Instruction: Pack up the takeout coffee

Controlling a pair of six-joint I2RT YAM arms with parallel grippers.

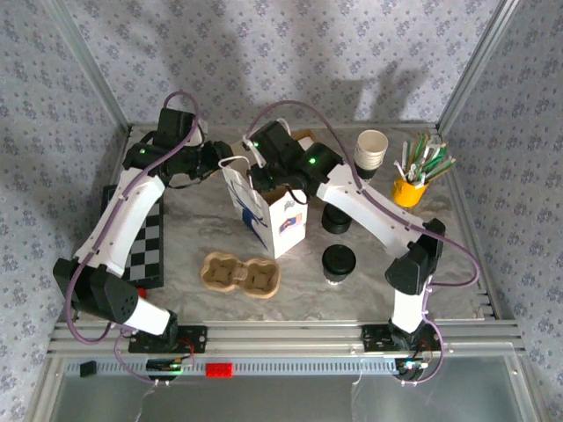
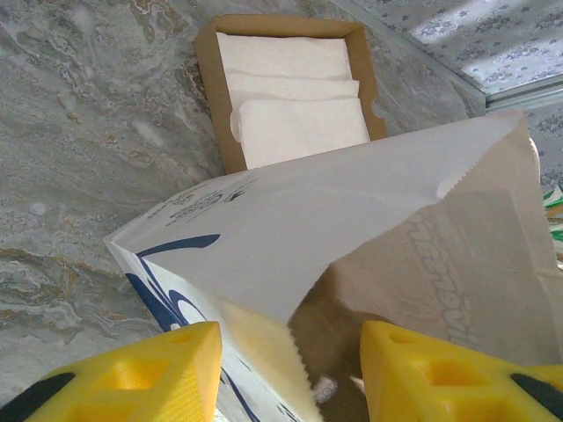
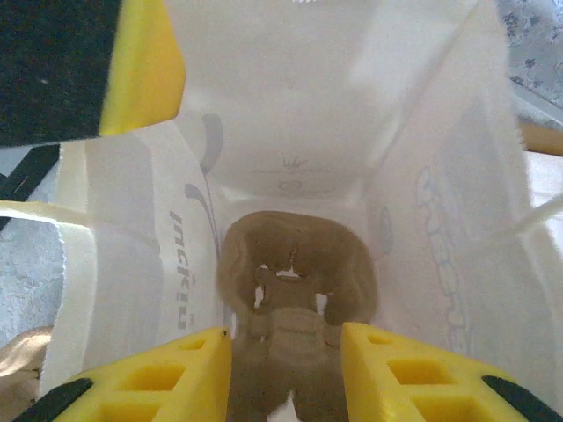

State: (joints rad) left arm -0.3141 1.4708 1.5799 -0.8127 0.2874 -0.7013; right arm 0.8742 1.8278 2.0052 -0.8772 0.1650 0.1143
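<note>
The takeout coffee (image 1: 338, 262) stands on the table (image 1: 378, 286) beside a paper bag (image 1: 264, 215). The left gripper (image 2: 290, 374) and right gripper (image 3: 286, 374) are at the bag's mouth, both spread open.

The bag (image 1: 264, 211) stands mid-worktop (image 1: 308, 303), its open mouth taken up by the right tool (image 3: 286, 332) hanging inside and the left tool (image 2: 288, 334) straddling the left rim, and an inner carrier (image 3: 295, 264) covers most of its floor. Bare worktop lies in front of the coffee (image 1: 338, 262) and between it and the outer carrier (image 1: 239, 274), while the lids (image 1: 335, 220) stand just behind it, beside the right forearm (image 1: 369, 207). The far right corner is crowded by cups (image 1: 371, 149) and a stirrer pot (image 1: 409, 189); a board (image 1: 145, 237) lies along the left edge.
</note>
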